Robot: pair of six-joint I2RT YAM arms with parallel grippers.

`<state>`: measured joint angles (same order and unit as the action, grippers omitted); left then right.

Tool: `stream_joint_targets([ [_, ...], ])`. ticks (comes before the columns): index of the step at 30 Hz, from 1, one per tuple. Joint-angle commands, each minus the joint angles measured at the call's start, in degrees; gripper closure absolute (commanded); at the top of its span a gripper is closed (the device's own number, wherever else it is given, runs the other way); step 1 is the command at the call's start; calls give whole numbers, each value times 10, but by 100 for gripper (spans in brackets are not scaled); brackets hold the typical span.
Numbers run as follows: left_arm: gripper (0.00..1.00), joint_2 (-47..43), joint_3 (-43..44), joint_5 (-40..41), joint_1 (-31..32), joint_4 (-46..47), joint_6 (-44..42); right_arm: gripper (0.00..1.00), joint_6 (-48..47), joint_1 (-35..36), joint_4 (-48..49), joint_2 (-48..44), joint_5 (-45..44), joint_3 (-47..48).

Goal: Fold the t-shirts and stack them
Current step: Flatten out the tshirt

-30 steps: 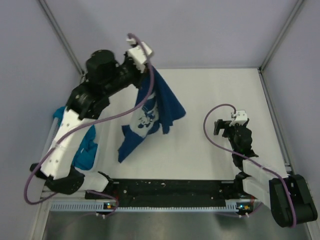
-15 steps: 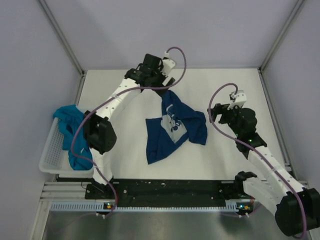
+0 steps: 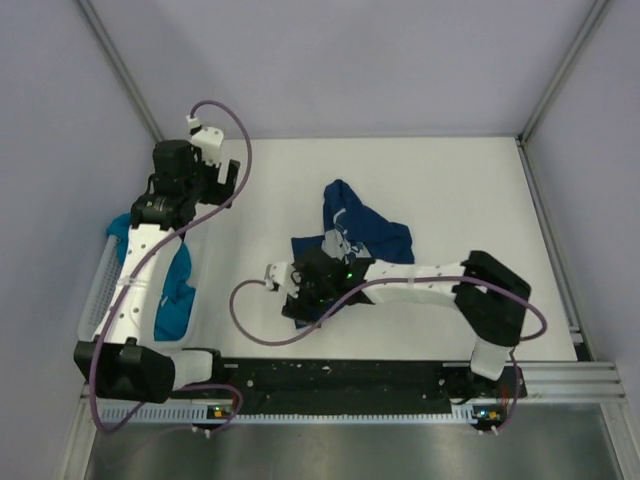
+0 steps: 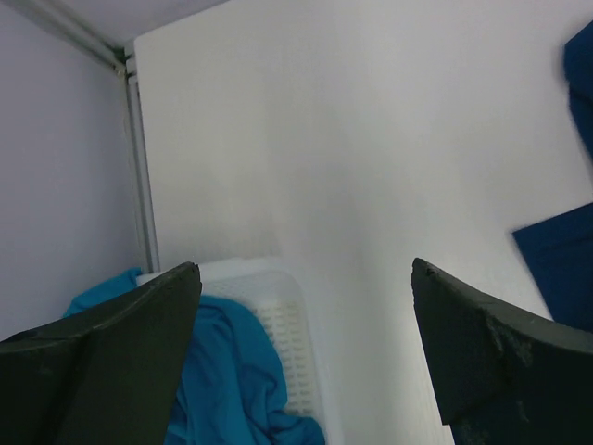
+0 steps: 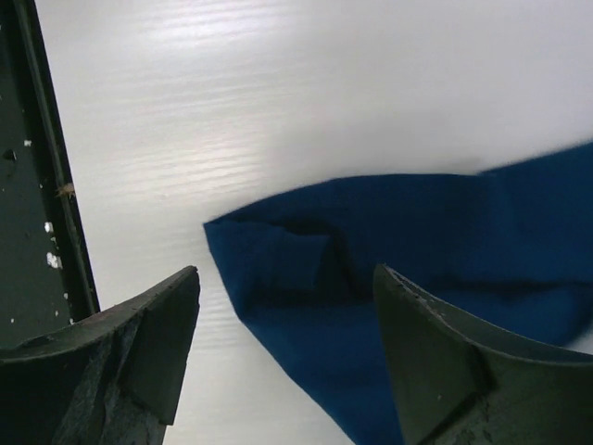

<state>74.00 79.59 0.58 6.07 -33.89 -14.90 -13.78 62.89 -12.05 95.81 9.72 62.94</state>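
Note:
The dark navy t-shirt [image 3: 365,240] lies crumpled on the white table, its pale print partly showing. My right gripper [image 3: 297,303] reaches left across the table to the shirt's near-left corner. In the right wrist view its jaws [image 5: 287,357] stand open just above that folded navy corner [image 5: 398,278], with nothing pinched between them. The teal t-shirt [image 3: 176,292] is bunched in the white lattice basket [image 3: 98,300]. My left gripper [image 3: 228,178] hovers at the far left, open and empty. The left wrist view looks down past it [image 4: 306,357] at the teal shirt [image 4: 222,380].
The basket [image 4: 287,315] sits against the left wall frame [image 4: 137,158]. A black rail [image 3: 340,378] runs along the near table edge and shows beside the right fingers [image 5: 37,185]. Purple cables loop off both wrists. Bare table surrounds the navy shirt.
The left gripper let go of the navy shirt, which dropped onto the table, and swung back left toward the basket. The right arm reached across to the shirt's near-left corner, jaws narrowing slightly.

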Motion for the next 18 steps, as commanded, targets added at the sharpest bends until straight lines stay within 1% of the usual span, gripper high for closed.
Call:
stream_joint_targets([
  [1,1,-41,-74,25,-57,27,0,30,-55,33,-110,103,6,98],
  [2,1,-53,-85,22,-57,27,-1,35,-52,33,-116,119,1,111],
  [3,1,-64,-95,15,-79,26,-5,42,-49,33,-119,130,-5,120],
  [5,1,-87,-116,11,-90,28,-14,57,-49,33,-127,140,-25,128],
  [6,1,-95,-124,14,-92,29,-19,69,-48,33,-131,141,-33,130],
  [7,1,-104,-131,14,-93,30,-22,86,-49,34,-137,140,-36,133],
  [8,1,-110,-138,14,-95,31,-26,100,-49,34,-142,135,-34,135],
  [10,1,-119,-145,13,-95,31,-31,100,-49,33,-156,118,-27,148],
  [13,1,-132,-155,10,-97,38,-38,100,-64,34,-169,52,-18,180],
  [16,1,-136,-153,10,-98,45,-44,100,-91,31,-171,-28,-26,239],
  [18,1,-134,-148,11,-97,49,-47,100,-96,15,-171,-75,-19,285],
])
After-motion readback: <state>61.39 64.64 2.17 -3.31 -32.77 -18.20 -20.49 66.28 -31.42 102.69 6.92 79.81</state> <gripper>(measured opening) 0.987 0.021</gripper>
